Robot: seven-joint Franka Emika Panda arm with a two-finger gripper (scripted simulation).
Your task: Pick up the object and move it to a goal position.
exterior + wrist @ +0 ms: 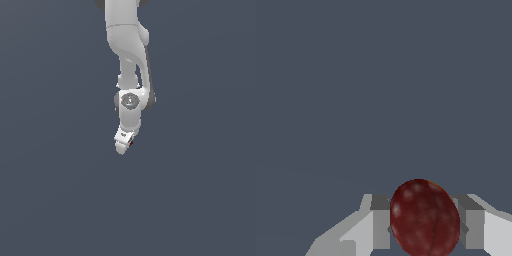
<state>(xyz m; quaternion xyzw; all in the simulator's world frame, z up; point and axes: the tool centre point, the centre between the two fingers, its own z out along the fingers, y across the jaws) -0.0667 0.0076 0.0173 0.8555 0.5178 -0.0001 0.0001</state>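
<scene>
Between my fingers (pixel 381 222) sits the object (pixel 424 218), a dark red roundish lump w/ a faint seam down it and pale specks; both pads press its sides, so I'm clamped on it. In the exterior view my white arm (pixel 127 45) hangs down from the top edge, gripper (pixel 123 142) at its low end, and only a tiny red speck (pixel 131 143) shows beside it, prob. the same lump. All around is plain grey-blue tabletop (pixel 50 190).
</scene>
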